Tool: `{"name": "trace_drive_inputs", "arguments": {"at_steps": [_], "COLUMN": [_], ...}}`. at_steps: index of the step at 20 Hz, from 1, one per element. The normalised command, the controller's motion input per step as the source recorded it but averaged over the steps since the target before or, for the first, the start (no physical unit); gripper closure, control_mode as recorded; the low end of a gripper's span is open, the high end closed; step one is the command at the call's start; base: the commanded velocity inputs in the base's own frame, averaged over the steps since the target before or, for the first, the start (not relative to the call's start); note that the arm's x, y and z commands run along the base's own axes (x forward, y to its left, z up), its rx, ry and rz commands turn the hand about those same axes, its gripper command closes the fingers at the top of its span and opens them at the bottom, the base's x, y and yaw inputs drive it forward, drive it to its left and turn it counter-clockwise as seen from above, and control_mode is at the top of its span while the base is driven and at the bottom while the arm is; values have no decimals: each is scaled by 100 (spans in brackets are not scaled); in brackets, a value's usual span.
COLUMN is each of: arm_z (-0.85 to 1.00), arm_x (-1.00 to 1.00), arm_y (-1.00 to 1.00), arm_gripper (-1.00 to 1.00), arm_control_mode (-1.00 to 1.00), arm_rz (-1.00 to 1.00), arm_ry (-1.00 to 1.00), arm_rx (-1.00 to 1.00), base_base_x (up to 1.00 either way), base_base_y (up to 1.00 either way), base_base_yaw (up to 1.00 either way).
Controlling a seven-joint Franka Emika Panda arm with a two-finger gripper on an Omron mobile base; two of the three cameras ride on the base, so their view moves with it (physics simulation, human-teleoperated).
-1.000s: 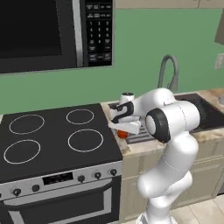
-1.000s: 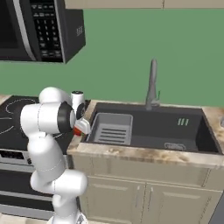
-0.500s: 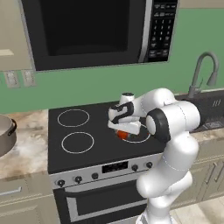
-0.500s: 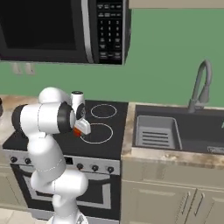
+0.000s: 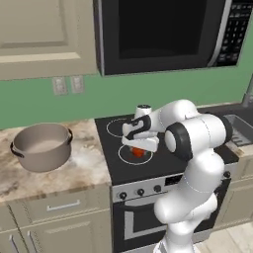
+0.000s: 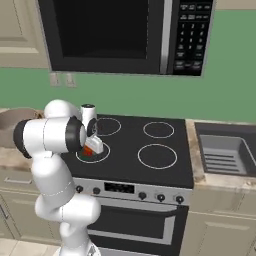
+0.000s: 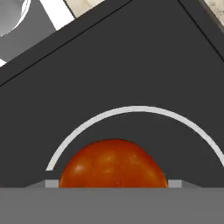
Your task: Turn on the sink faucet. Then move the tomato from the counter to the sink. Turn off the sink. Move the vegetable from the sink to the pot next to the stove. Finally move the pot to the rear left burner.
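stove [image 5: 163, 163] | gripper [image 5: 139, 151] closed on tomato [image 7: 113, 164] | above front-left burner [image 6: 116, 145]

My arm rises from the base, bends at the elbow and reaches forward and to my left, forearm about level. My end effector [image 5: 139, 149] points downward, its fingers closed on the tomato [image 7: 113, 164], which I hold clamped between them, low above the stove top [image 6: 150, 131].

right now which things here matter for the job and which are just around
Part of the job:
tomato, held in the gripper
pot on the counter left of the stove
stove, rear left burner
sink

Just around:
microwave
wall outlets
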Motion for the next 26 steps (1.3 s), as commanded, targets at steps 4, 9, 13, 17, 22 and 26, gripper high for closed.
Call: {"name": "trace_drive_inputs", "arguments": {"at_steps": [4, 9, 13, 17, 22, 26], "arm_z": [0, 0, 0, 0, 0, 0], "arm_x": [0, 0, 0, 0, 0, 0], "arm_y": [0, 0, 0, 0, 0, 0], "arm_gripper": [100, 100, 100, 100, 100, 100], "arm_control_mode": [100, 100, 100, 100, 100, 100], "arm_rz": [0, 0, 0, 0, 0, 0], "arm_ry": [0, 0, 0, 0, 0, 0], "arm_rx": [0, 0, 0, 0, 0, 0], "base_base_x": [13, 23, 30, 34, 45, 54], "base_base_y": [64, 50, 48, 48, 29, 1], "base_base_yaw": [0, 0, 0, 0, 0, 0]}}
